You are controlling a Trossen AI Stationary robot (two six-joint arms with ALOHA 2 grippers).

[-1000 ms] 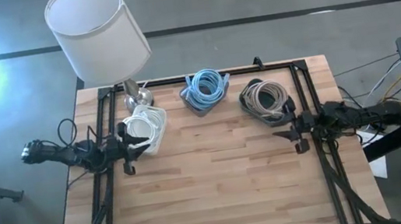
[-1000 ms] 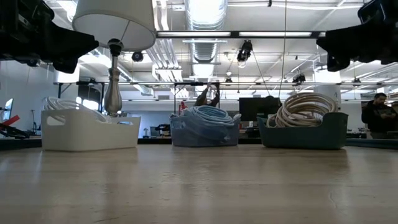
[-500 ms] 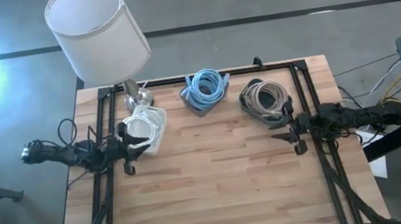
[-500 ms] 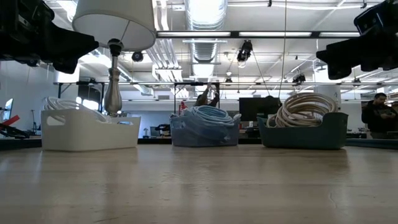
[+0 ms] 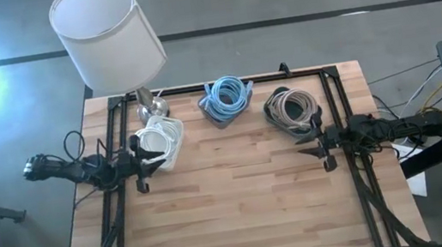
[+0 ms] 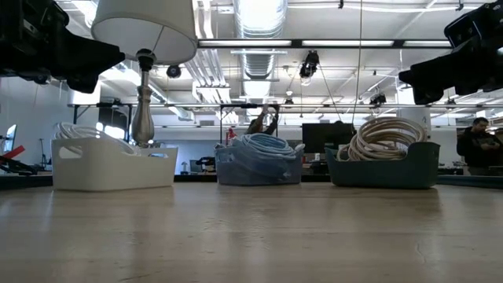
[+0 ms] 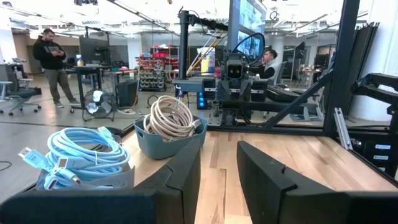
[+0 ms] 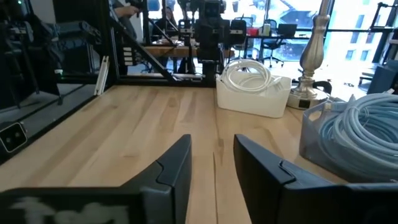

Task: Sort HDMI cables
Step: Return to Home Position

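Note:
Three bins stand along the table's far edge. A white bin holds white cable coils. A blue-grey bin holds light blue coils. A teal bin holds beige coils. My left gripper hovers open above the table, just near of the white bin, pointing toward the table's right. My right gripper hovers open, just near of the teal bin, pointing toward the table's left. In the wrist views, my left gripper and my right gripper hold nothing.
A table lamp with a white shade stands on its metal base at the far left, beside the white bin. A black frame runs along the table's sides and far edge. Bare wood fills the middle and near part. A person stands in the room beyond.
My right gripper has dipped slightly, staying open. The bins and coils have stayed where they were.

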